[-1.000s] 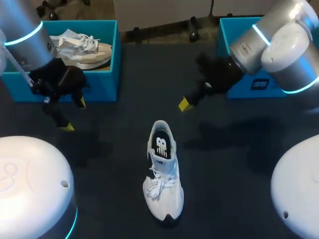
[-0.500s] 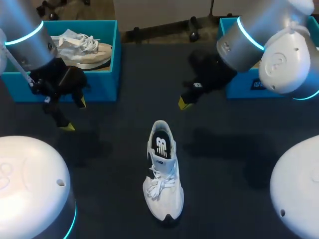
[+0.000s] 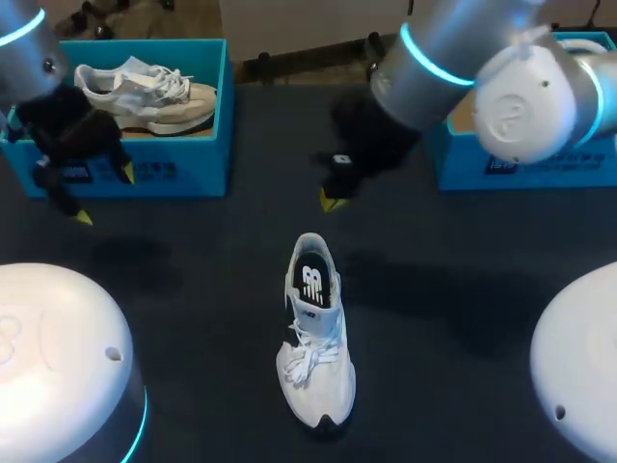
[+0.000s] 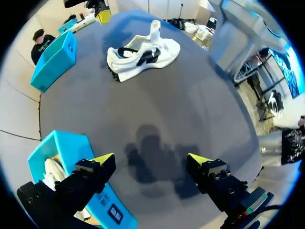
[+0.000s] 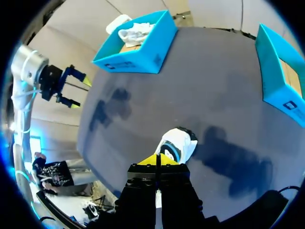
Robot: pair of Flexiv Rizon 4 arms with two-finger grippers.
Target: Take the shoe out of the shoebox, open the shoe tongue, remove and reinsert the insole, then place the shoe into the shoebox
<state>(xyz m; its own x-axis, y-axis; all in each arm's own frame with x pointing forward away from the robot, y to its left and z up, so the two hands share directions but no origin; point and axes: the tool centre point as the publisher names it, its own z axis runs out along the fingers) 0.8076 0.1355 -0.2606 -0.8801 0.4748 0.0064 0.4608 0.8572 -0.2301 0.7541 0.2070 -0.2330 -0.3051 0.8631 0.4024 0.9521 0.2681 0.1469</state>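
Observation:
A white shoe (image 3: 313, 333) stands upright on the dark table, toe toward the front edge, with its dark insole showing at the heel opening. It also appears in the left wrist view (image 4: 143, 52) and just ahead of the right gripper's tips (image 5: 177, 144). My right gripper (image 3: 333, 202) hangs shut and empty above the table, a little behind the shoe's heel; its yellow tips (image 5: 157, 159) are pressed together. My left gripper (image 3: 103, 194) stands open and empty in front of the left shoebox (image 3: 228, 106), fingers wide apart (image 4: 151, 160).
The left blue shoebox holds a second white shoe (image 3: 145, 85). Another blue shoebox (image 3: 463, 166) stands at the back right, partly behind my right arm. Two white rounded arm bases fill the front corners.
My right arm has swung left, from near the right shoebox to behind the shoe's heel. My left gripper has moved left and back along the left shoebox. The shoe has not moved.

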